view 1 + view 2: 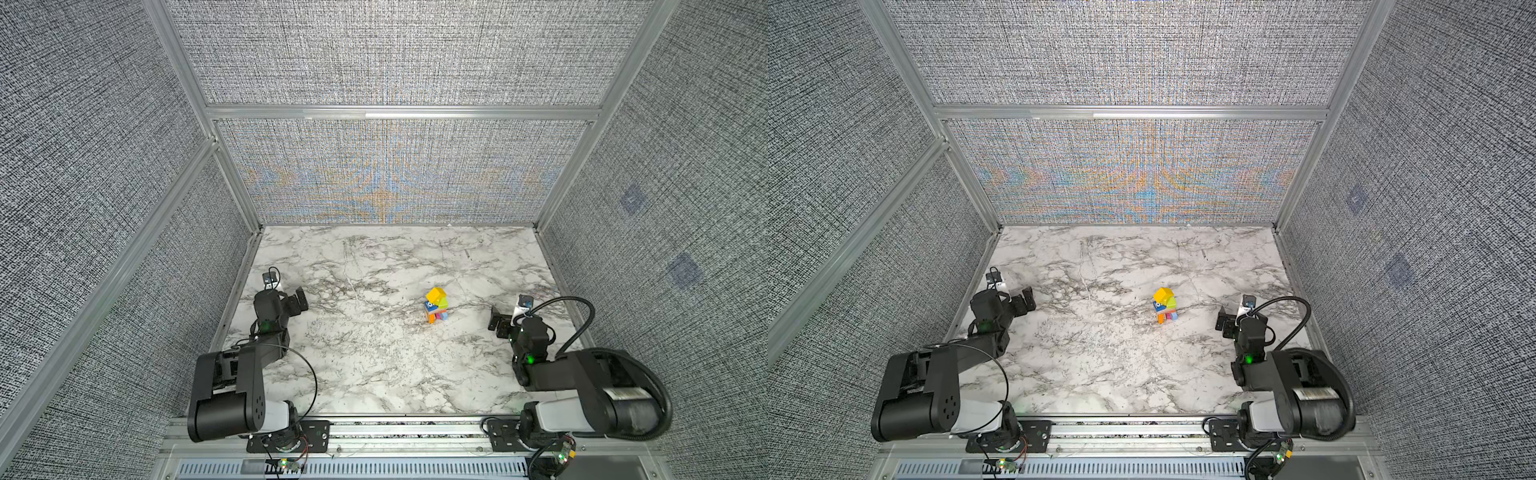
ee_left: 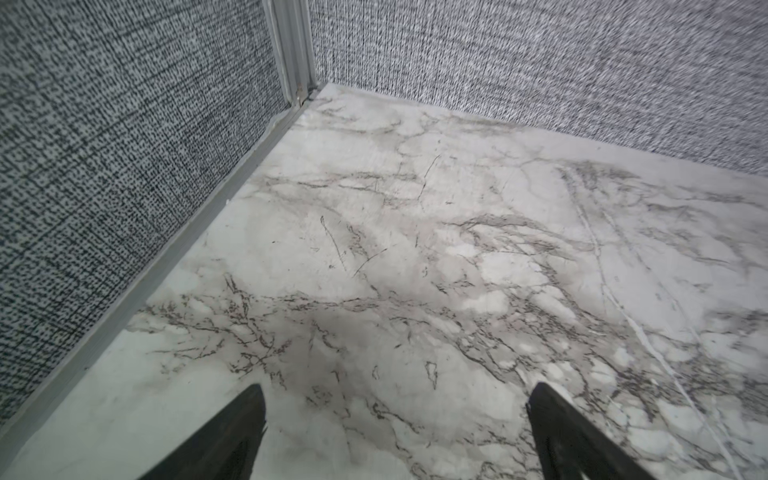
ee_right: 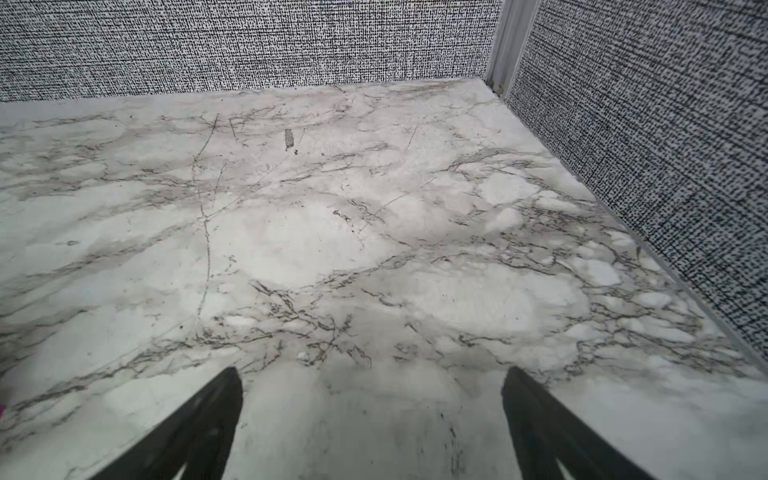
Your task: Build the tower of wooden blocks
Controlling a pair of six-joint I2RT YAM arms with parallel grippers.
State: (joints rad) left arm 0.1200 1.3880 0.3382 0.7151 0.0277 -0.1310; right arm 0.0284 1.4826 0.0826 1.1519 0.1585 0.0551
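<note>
Tower point(image 1: 436, 305) untouched between released left pincer point(image 1: 301, 301) and nearer, equally released right pincer point(image 1: 498, 322).

Surface point(image 1: 374, 365): white marble pattern with grey veining. Fine dark scratches mark the middle and the near edge.

Enclosure: grey woven-look panels close three sides, namely the back panel point(image 1: 395, 166), the left panel point(image 1: 83, 187) and the right panel point(image 1: 685, 124). The lower half of the back panel shows an orange-blue shimmer. An aluminium crossbar point(image 1: 399, 112) runs level across the back panel.

The left corner post point(image 2: 293, 45) and the right corner post point(image 3: 509, 41), both aluminium, stand at the far corners of the surface.

The right panel bears an upper square patch point(image 1: 632, 199) and a lower square patch point(image 1: 683, 270), both faint and darker than the weave.

An aluminium rail point(image 1: 407, 430) lies along the near edge. A slotted grey strip point(image 1: 415, 467) lies just beyond the rail.
</note>
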